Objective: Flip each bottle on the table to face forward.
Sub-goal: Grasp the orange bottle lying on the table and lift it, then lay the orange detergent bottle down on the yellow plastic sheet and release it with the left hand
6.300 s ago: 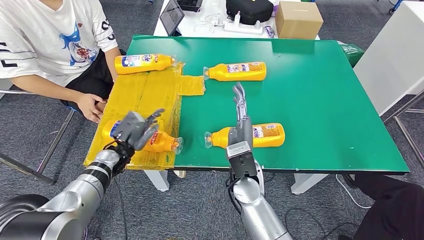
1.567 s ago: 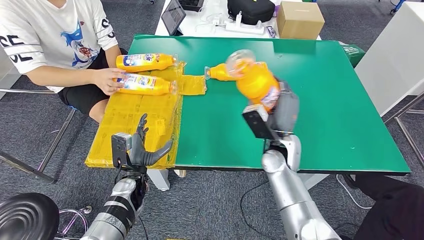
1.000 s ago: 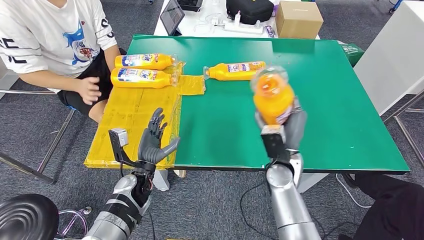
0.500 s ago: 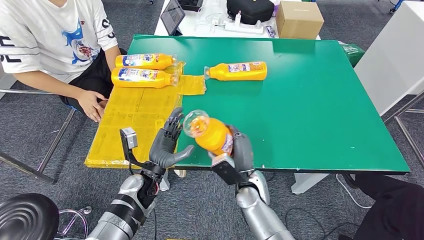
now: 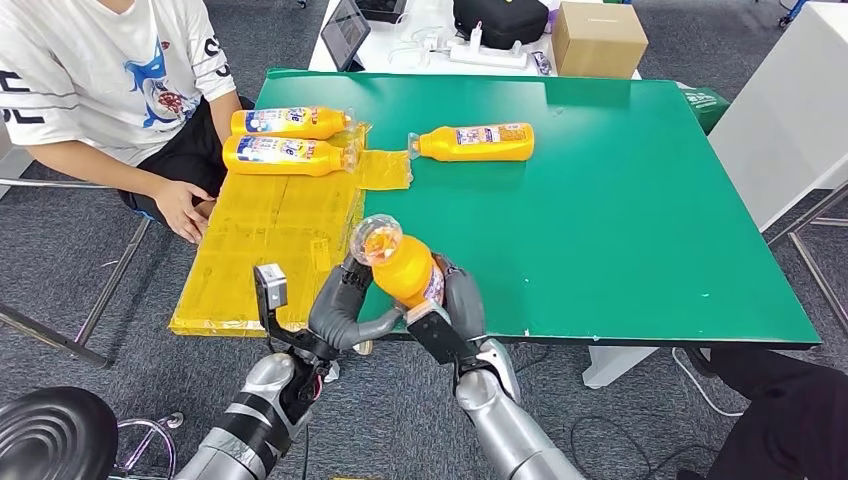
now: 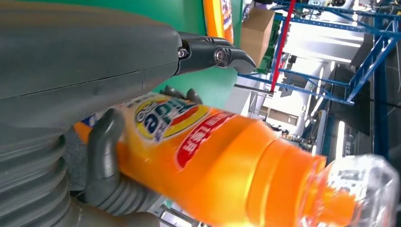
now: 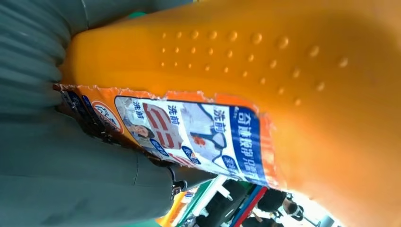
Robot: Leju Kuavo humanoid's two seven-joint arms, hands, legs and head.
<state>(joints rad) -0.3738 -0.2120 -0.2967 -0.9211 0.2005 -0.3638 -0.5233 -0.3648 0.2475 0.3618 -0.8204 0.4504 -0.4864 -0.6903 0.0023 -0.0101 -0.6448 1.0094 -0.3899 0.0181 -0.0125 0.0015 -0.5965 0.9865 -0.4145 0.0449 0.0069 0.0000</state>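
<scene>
My right hand (image 5: 457, 305) grips an orange bottle (image 5: 405, 272) by its lower body and holds it in the air over the green table's (image 5: 620, 200) near edge, clear cap (image 5: 378, 240) tilted up and to the left. The bottle's label (image 7: 189, 135) shows in the right wrist view. My left hand (image 5: 343, 305) cups the bottle's left side with its fingers apart, thumb reaching under it. The bottle (image 6: 222, 161) lies just past that hand's fingers (image 6: 213, 53). Two orange bottles (image 5: 290, 122) (image 5: 285, 155) lie on the yellow mat (image 5: 265, 240). A third (image 5: 475, 142) lies on the green.
A person in a white shirt sits at the left, one hand (image 5: 185, 210) resting by the mat's edge. Behind the green table stands a white table with a cardboard box (image 5: 597, 38), a black bag and a tablet. A white cabinet stands at the right.
My right hand has brought the bottle from high over the table's right down and left to the near edge. My left hand has risen and closed in against the bottle's side.
</scene>
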